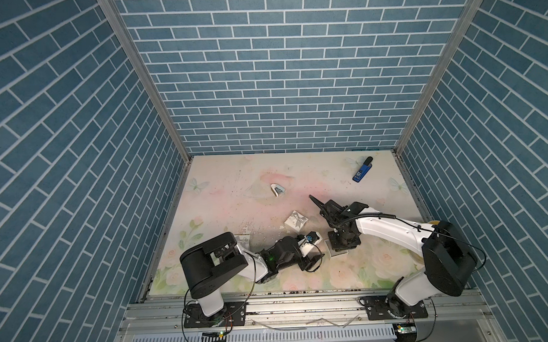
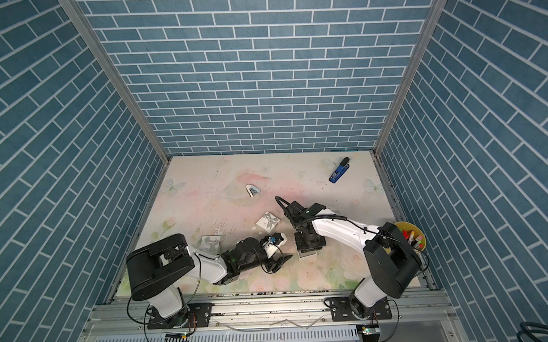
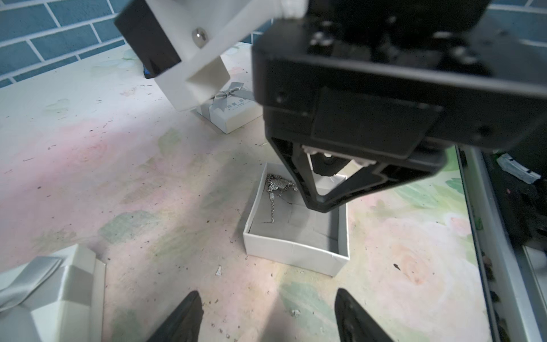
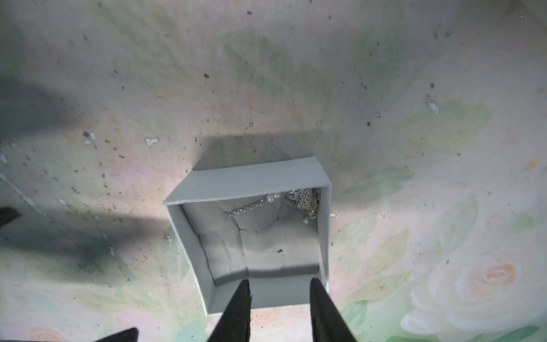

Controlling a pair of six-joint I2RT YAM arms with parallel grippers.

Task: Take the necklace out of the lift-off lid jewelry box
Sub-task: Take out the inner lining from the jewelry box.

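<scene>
The necklace [image 4: 302, 200] lies inside the open box [image 4: 251, 180], bunched in one corner, with a short run of chain trailing across the grey padded lining. The left wrist view shows the same: the necklace [image 3: 279, 185] sits against a wall of the box [image 3: 293, 254], whose lid is off. The box rests flat on the flowered table [image 1: 224, 211], near its front edge and under the right arm's wrist.

The right gripper [image 4: 279, 284] points down over the side of the box opposite the necklace. Its jaws stand partly open with nothing between them, and its fingers are clear of the chain. Whether they touch the lining cannot be told.

The left gripper [image 3: 266, 293] is low over the table just beside the box, its jaws spread wide and holding nothing.

A white ribboned box [image 1: 296, 221] stands near the open box, toward the back. A second ribboned piece [image 1: 243, 240] lies by the left arm, and it cannot be told which of the two is the lid. Farther back are a small white object [image 1: 277, 189] and a blue stapler [image 1: 362, 170]. A yellow bowl of pens [image 2: 409, 236] sits at the table's right edge.
</scene>
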